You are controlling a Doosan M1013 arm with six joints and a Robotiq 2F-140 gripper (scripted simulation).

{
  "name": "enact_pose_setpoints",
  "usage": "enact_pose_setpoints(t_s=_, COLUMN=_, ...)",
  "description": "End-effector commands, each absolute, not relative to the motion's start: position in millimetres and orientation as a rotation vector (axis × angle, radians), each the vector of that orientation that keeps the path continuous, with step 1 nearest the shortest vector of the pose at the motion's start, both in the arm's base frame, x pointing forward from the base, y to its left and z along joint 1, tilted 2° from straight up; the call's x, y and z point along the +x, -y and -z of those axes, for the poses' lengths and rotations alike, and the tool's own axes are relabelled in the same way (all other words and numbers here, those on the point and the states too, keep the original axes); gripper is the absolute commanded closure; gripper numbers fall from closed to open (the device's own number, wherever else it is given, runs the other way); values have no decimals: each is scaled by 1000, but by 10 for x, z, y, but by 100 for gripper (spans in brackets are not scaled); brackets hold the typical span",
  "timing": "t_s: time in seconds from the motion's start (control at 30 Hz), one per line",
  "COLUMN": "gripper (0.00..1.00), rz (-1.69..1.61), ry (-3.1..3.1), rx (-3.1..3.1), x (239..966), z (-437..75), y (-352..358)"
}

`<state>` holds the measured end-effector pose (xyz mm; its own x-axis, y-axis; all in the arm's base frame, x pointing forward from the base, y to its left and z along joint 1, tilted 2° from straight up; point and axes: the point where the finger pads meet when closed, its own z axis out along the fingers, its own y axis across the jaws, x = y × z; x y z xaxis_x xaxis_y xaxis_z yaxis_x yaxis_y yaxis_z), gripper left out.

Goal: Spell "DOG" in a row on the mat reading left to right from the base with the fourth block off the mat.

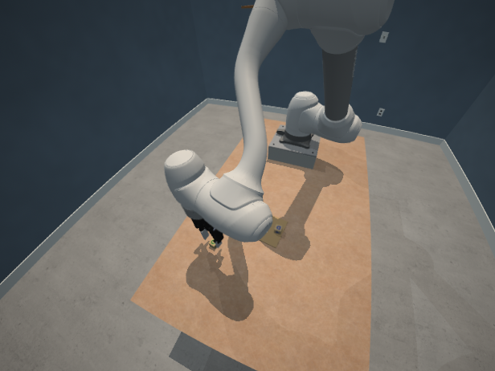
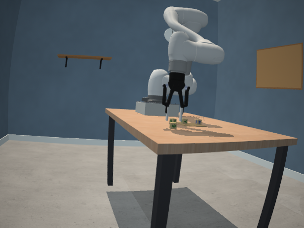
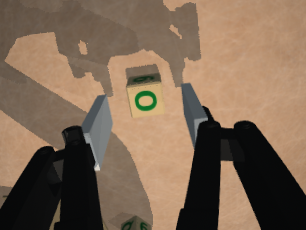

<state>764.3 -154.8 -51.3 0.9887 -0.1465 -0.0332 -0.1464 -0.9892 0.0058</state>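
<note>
A pale block (image 3: 145,101) (image 1: 212,243) (image 2: 173,125) lies on the table off the mat, with a green O on top and a green mark on a side. My gripper (image 3: 145,104) (image 1: 211,238) (image 2: 173,119) is partly open and empty. It hangs above that block, with the fingertips to either side of it in the wrist view. The mat (image 1: 271,242) (image 2: 195,125) lies flat. A block with blue marks (image 1: 278,229) (image 2: 198,122) sits on it. A block with a green mark (image 2: 184,121) stands left of that one; whether fully on the mat I cannot tell. Another green-marked block (image 2: 171,120) is partly hidden behind the O block.
A block (image 3: 135,224) with green marks is cut off at the bottom of the wrist view. The arm hides part of the mat in the top view. The robot's base box (image 1: 292,155) (image 2: 158,108) stands at the far end of the table (image 1: 321,289) (image 2: 148,126). Arm shadows cross the table.
</note>
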Motion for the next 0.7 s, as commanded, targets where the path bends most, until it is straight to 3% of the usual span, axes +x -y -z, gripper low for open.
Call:
enact_pose_setpoints(t_s=0.0, gripper=60, rz=52, ry=230, rx=3130, x=7642, z=562, y=1548)
enact_pose_setpoints(t_s=0.67, gripper=60, rz=52, ry=230, rx=3130, x=7632, z=851, y=1548)
